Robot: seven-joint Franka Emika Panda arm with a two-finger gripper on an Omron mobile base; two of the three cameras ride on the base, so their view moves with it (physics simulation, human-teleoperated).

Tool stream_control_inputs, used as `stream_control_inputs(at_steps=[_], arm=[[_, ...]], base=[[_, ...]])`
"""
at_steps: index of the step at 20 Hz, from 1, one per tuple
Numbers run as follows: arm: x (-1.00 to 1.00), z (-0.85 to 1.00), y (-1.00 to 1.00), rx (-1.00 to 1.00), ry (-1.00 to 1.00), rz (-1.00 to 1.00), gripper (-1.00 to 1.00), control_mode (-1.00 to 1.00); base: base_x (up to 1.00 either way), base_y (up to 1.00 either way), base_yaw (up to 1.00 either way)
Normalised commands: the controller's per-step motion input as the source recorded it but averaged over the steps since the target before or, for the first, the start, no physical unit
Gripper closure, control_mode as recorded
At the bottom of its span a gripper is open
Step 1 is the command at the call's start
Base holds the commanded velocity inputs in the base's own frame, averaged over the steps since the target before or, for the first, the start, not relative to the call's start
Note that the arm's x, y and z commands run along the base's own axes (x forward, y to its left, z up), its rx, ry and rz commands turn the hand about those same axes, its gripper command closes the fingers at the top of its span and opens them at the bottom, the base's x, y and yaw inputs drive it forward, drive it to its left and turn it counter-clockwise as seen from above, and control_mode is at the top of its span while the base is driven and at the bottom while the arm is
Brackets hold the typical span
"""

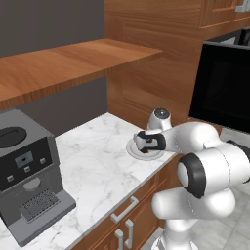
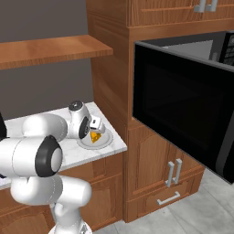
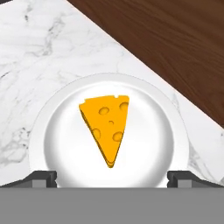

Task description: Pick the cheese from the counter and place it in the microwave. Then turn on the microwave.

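An orange-yellow wedge of cheese (image 3: pixel 108 129), pocked with holes, lies flat at the middle of a round pale plate (image 3: pixel 65 144) — its point toward the camera in the hand view, its broad end away. The plate sits on the white marble counter (image 1: pixel 93 161), near the corner where the slab meets a tall brown wooden cabinet (image 2: pixel 109 77). Above the plate hangs the gripper (image 3: pixel 112 178), jaws spread wide and holding nothing, its two dark fingertips (image 3: pixel 40 178) standing apart to either side of the plate's near rim. To the right of the counter, the black microwave (image 2: pixel 183 114) is set into the cabinet wall, its dark glass door swung open toward the room. At the counter's far left stands a grey coffee machine (image 1: pixel 27 171) with a small display and buttons — any lettering on it is too small to read. A brown wooden shelf (image 1: pixel 63 63) runs along the wall above the counter.
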Motion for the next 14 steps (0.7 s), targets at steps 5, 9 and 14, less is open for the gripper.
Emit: stream_control_inputs(at_steps=[5, 9, 14], arm=[[0.01, -0.06, 0.0, 0.0, 0.0, 0.0, -1.0, -1.0], [0.0, -0.06, 0.0, 0.0, 0.0, 0.0, -1.0, -1.0], [0.01, -0.06, 0.0, 0.0, 0.0, 0.0, -1.0, -1.0]], base=[[0.0, 0.0, 0.0], [0.0, 0.0, 0.0], [0.0, 0.0, 0.0]])
